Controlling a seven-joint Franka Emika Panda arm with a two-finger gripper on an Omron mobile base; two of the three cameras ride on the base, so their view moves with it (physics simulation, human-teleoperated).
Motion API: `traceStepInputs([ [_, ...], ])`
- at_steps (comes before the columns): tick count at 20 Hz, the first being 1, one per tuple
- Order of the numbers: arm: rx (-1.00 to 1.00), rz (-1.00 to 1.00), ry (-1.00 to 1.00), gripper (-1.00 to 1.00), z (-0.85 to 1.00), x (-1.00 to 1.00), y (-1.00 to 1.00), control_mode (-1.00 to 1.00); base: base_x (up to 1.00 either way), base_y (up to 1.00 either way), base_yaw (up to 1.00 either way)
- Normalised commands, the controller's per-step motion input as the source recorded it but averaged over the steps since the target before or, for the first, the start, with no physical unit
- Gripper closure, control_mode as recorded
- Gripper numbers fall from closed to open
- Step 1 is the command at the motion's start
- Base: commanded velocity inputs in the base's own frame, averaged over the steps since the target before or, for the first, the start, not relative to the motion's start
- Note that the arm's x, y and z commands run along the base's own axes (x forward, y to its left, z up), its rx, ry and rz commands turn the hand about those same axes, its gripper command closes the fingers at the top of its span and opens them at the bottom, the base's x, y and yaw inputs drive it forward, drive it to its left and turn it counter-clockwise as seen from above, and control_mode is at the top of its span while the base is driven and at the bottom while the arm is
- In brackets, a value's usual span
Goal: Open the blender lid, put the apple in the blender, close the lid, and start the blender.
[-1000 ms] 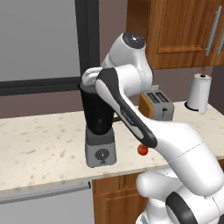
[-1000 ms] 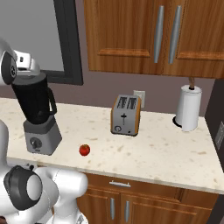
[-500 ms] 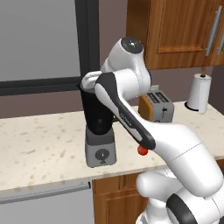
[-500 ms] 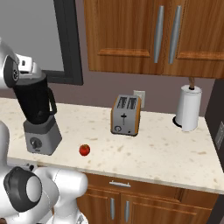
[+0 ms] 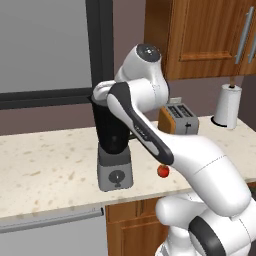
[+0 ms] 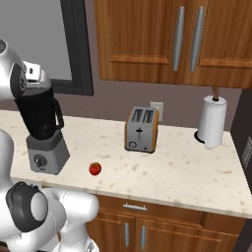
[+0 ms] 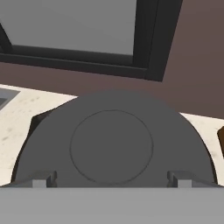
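The blender (image 5: 114, 150) stands on the counter, a dark jar (image 6: 42, 115) on a grey base with a round dial (image 6: 40, 160). Its lid (image 7: 111, 144) fills the hand view as a round dark cap with a raised centre circle, seated on the jar. My gripper (image 7: 111, 180) hangs right over the lid, open, with its fingertips (image 7: 43, 180) spread wider than the centre knob and nothing between them. The hand (image 6: 32, 78) sits at the jar's top. The red apple (image 5: 162, 171) (image 6: 95, 169) lies on the counter right of the blender base.
An orange-sided toaster (image 6: 141, 129) stands mid-counter and a paper towel roll (image 6: 212, 121) at the far right. Wooden cabinets (image 6: 167, 39) hang above, and a dark-framed window (image 5: 45, 50) is behind the blender. The counter's front edge (image 6: 147, 199) runs just past the apple.
The hand has sunk very slightly toward the blender's top. The apple, blender and toaster have not moved.
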Motion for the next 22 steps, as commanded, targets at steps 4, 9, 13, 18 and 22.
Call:
traceStepInputs([
  [4,0.0,0.0,0.0,-1.0,-0.04,0.19,0.01,-1.0,0.0,0.0,0.0],
  [9,0.0,0.0,0.0,-1.0,-0.05,0.14,0.07,-1.0,0.0,0.0,0.0],
  [13,0.0,0.0,0.0,-1.0,-0.08,0.05,0.09,-1.0,0.0,0.0,0.0],
  [18,0.0,0.0,0.0,-1.0,-0.19,0.0,0.01,-1.0,0.0,0.0,0.0],
  [22,0.0,0.0,0.0,-1.0,-0.32,0.0,0.0,-1.0,0.0,0.0,0.0],
])
